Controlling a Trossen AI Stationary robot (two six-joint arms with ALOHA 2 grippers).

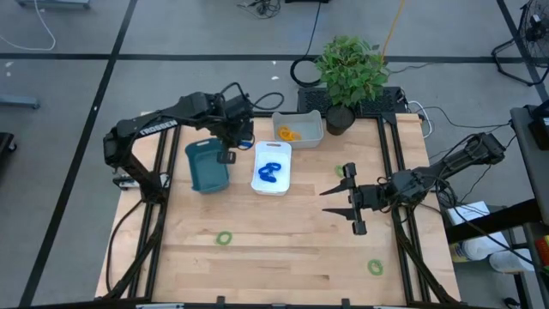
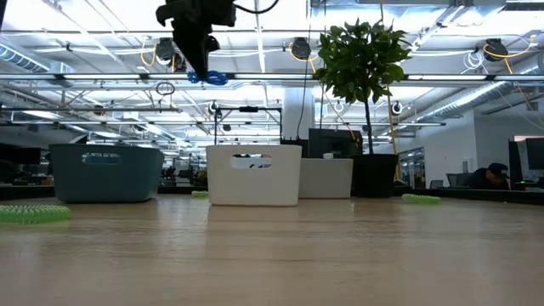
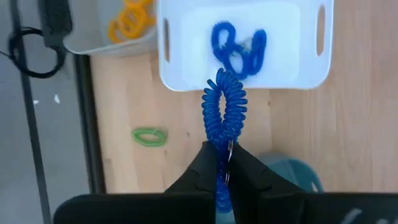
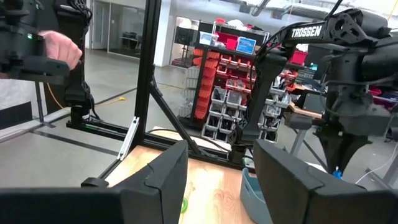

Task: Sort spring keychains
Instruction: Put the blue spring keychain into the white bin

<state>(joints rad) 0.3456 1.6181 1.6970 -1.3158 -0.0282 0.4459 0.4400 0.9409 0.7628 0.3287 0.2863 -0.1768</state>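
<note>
Pinching a blue spring keychain (image 3: 224,109), the left pincer (image 3: 225,163) hung above the white tray (image 3: 186,62) holding other blue ones. The right pincer (image 4: 221,180), fingers spread and empty, waited over the worktop (image 1: 283,240), where green keychains (image 1: 224,238) lay.

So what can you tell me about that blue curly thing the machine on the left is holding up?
It is a blue spring keychain, a glossy plastic-looking coil bent into a long loop. The left tool is shut on one end, pinching it between its two dark fingers, so the loop hangs free, touching nothing else. It is held well above the table, between the teal tray and the white tray, which already holds other blue coils.
</note>
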